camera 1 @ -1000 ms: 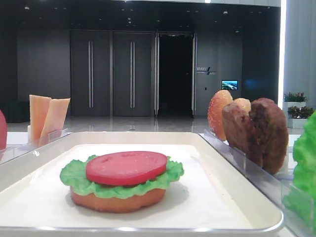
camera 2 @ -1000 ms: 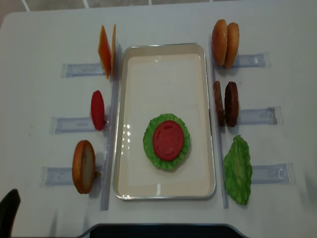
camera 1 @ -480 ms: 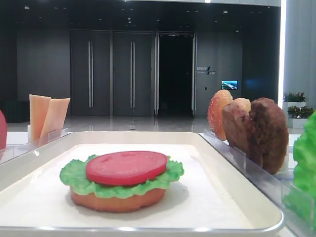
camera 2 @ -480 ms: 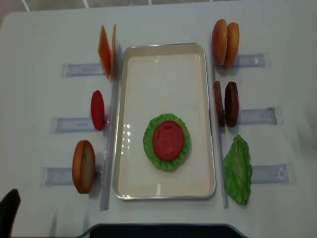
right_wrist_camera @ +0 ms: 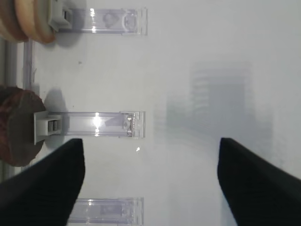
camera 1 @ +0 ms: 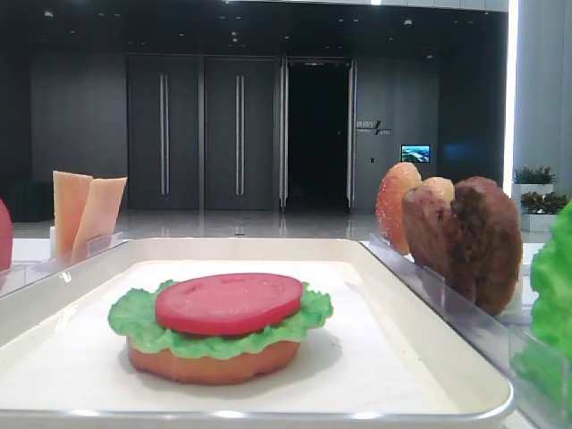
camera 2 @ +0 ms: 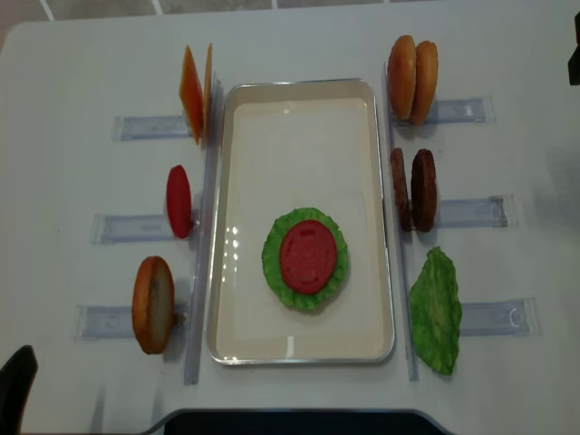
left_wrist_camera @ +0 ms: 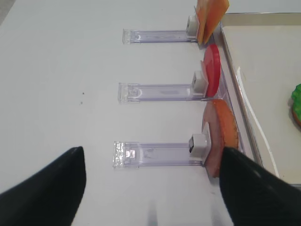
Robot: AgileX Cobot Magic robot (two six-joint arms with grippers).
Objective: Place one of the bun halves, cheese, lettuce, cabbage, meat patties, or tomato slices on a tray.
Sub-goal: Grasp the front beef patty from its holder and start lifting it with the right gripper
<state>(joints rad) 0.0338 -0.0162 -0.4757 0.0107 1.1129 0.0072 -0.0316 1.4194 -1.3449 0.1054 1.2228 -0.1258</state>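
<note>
On the white tray (camera 2: pixel 299 355) a tomato slice (camera 2: pixel 308 256) lies on lettuce (camera 2: pixel 272 263) over a bun half (camera 1: pixel 214 365). Left of the tray stand cheese (camera 2: pixel 195 91), a tomato slice (camera 2: pixel 178 201) and a bun half (camera 2: pixel 152 304). To its right are bun halves (camera 2: pixel 412 79), meat patties (camera 2: pixel 414 190) and lettuce (camera 2: pixel 435 310). My left gripper (left_wrist_camera: pixel 151 150) is open above the table, beside the bun half (left_wrist_camera: pixel 221 134). My right gripper (right_wrist_camera: pixel 150 141) is open over bare table, right of the patties (right_wrist_camera: pixel 16 127).
Clear plastic racks (camera 2: pixel 467 213) hold the upright pieces on both sides of the tray. A dark edge (camera 2: pixel 290 421) runs along the table's front. The left arm (camera 2: pixel 16 399) shows at the bottom left corner, the right arm (camera 2: pixel 575 59) at the top right edge.
The right arm has come into the overhead view at the top right edge. The food and the left arm have not moved.
</note>
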